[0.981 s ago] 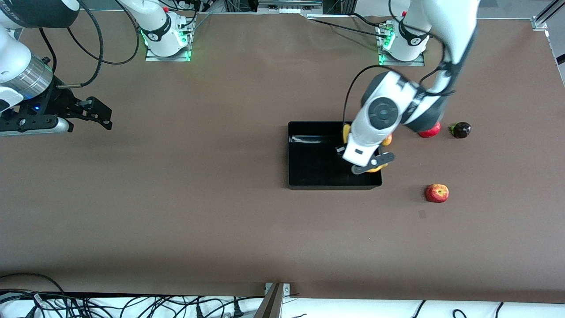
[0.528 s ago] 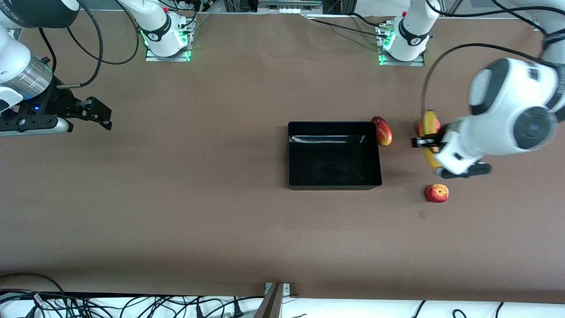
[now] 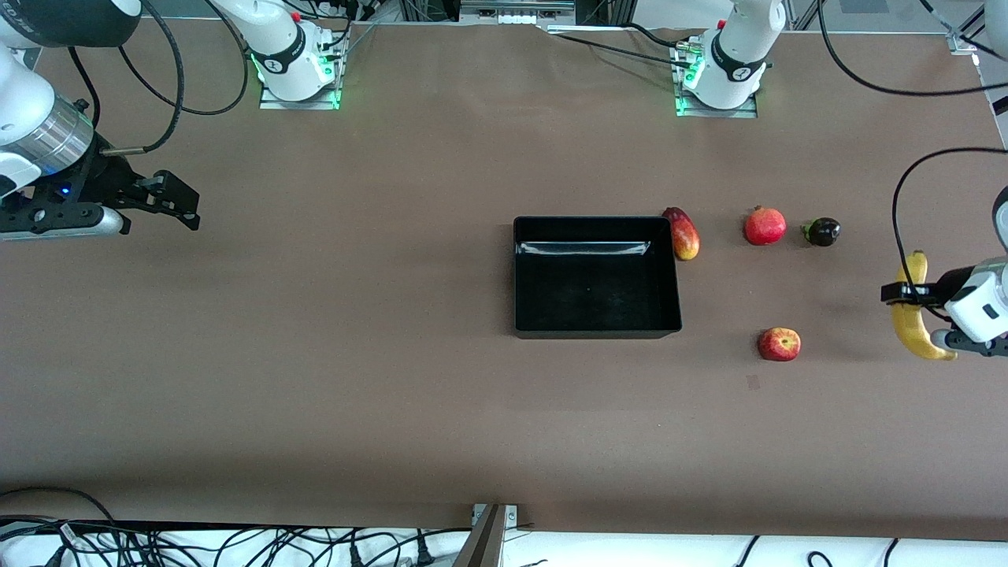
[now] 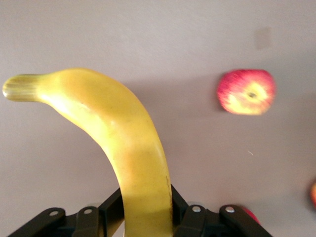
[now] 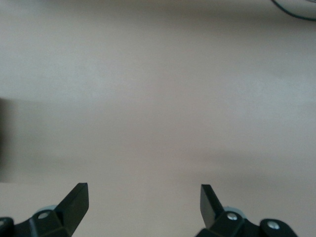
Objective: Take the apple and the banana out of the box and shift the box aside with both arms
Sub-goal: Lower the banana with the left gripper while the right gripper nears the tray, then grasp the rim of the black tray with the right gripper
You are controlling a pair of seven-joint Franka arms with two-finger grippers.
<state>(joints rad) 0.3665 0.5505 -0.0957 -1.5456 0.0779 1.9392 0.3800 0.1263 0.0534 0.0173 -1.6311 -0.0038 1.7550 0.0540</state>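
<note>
Left hand (image 3: 917,315) gripping banana (image 3: 912,319) over table's edge (image 3: 994,378), box (image 3: 596,331) empty

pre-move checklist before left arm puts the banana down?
1. Left gripper shut on banana: ok.
2. Banana out of box: ok.
3. Apple out of box, on table: ok.
4. Bare table under banana at the left arm's end: ok.
5. Banana's height over table: well clear.
6. Right gripper open, waiting over the right arm's end: ok.
</note>
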